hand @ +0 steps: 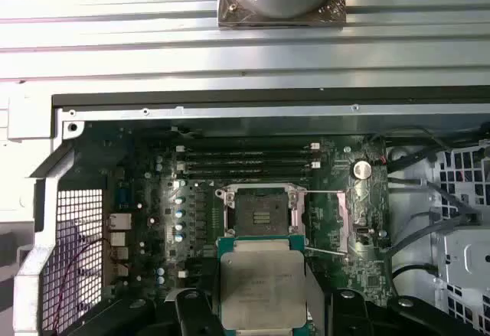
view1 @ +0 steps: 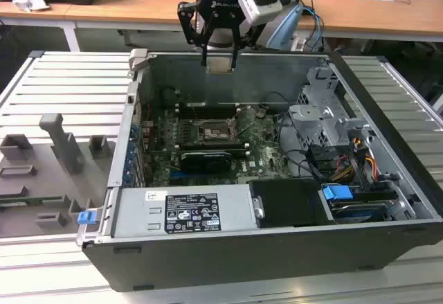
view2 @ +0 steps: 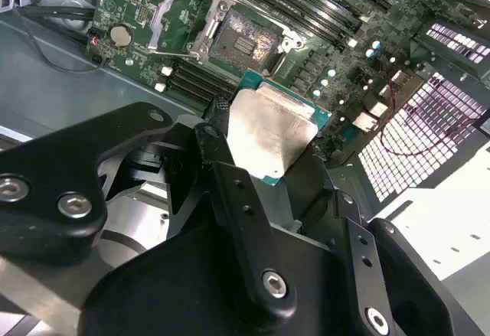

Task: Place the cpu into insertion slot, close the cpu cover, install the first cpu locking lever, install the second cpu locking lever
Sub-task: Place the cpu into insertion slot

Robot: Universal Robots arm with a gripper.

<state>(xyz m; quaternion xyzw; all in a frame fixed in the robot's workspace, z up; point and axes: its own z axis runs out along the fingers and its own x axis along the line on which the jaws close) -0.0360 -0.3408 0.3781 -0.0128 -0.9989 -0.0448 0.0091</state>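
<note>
– Four steps, is any finished?
– None. The gripper [view1: 220, 59] holds the chip [view2: 272, 133] tight between its jaws, high above the open socket [hand: 260, 215] (it looks bare); all four remain.

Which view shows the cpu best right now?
The first wrist view: the cpu faces the camera square-on, nearly its whole metal top showing. The second wrist view sees it at a slant. In the exterior view it is small, near the computer case's far wall.
</note>
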